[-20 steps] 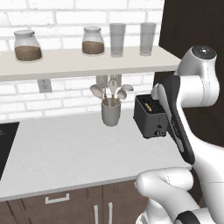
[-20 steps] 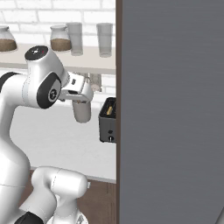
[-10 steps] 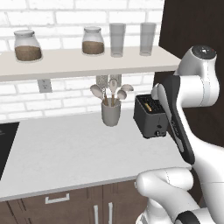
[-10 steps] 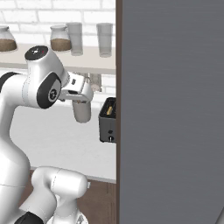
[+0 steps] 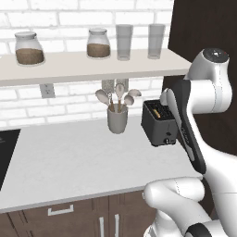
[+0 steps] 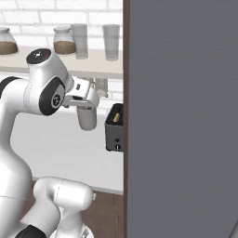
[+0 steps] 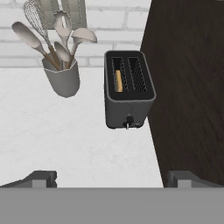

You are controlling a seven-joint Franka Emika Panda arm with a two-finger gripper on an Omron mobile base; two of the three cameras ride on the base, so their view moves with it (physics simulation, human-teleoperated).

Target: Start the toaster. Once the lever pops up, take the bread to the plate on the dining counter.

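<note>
The small black boxy two-slot toaster [image 7: 128,90] is sitting on the white worktop [image 5: 69,162], towards its right end and just beside the dark brown cabinet wall [image 7: 188,87]. The golden-tan slice of bread [image 7: 118,80] is standing down in the toaster's left slot. The grey utensil crock [image 7: 62,78] is standing near its left. I am holding my gripper [image 7: 111,179] above the worktop with its jaws spread wide, gripping nothing

Even, bright, diffuse light covers the rendered scene, with no glare. The toaster [image 7: 128,89] casts no visible shadow on the white worktop [image 7: 78,140]. Beside the toaster, the dark panel [image 7: 188,87] stays flat and dim. Edges look slightly soft, without distortion.
</note>
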